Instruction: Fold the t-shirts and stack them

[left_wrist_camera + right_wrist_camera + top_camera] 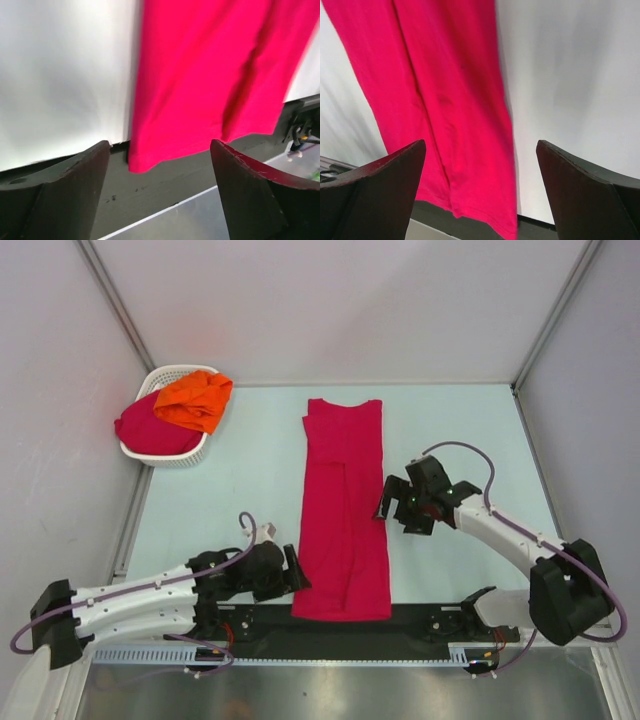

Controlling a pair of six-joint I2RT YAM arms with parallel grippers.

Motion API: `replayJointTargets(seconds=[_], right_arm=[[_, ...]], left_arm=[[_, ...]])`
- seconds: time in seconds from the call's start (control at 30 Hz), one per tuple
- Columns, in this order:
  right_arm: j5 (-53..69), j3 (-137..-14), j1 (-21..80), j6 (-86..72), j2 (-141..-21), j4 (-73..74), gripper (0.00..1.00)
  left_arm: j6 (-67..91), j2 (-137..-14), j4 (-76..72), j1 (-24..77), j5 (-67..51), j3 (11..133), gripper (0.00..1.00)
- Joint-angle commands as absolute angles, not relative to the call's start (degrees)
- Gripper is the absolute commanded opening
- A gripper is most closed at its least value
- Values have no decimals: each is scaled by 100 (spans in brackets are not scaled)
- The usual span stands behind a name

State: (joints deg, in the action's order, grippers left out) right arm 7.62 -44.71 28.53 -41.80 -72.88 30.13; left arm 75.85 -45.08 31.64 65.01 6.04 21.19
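One t-shirt (343, 510), already folded lengthwise, separates left gripper (298, 572) from right gripper (388, 502).

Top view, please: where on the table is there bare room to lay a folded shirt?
Bare table lies between the basket and the long pink shirt, and far right beyond the right gripper. Near the shirt's hem the left gripper crowds it.

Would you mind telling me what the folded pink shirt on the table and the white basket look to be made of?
Pink shirt: soft matte fabric, possibly cotton; it lies limp with shallow creases. White basket: likely rigid plastic, judging by its even slotted walls.
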Motion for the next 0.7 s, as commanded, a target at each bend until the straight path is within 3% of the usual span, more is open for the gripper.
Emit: replayJointTargets(seconds=[0.0, 0.1, 0.3, 0.4, 0.53, 0.67], right_arm=[[835, -5481, 2717, -3815, -7872, 2822, 100], [1010, -6359, 2321, -3525, -8436, 2620, 100], [1371, -7812, 1512, -3138, -10193, 1970, 98], [1617, -8795, 1345, -2997, -11134, 1959, 93], [1661, -10279, 1283, -2971, -12197, 2416, 88], [1644, -10984, 1283, -2901, -12884, 2435, 85]], left_arm=[[5937, -4508, 4089, 5614, 1329, 3731, 91], [4424, -5208, 3079, 4050, 146, 4376, 88], [2866, -7195, 1742, 2499, -1139, 5773, 76], [2699, -8399, 1178, 2032, -1537, 6440, 68], [2733, -10129, 1090, 1600, -2062, 7460, 65], [2593, -11132, 1037, 1433, -2118, 8434, 64]])
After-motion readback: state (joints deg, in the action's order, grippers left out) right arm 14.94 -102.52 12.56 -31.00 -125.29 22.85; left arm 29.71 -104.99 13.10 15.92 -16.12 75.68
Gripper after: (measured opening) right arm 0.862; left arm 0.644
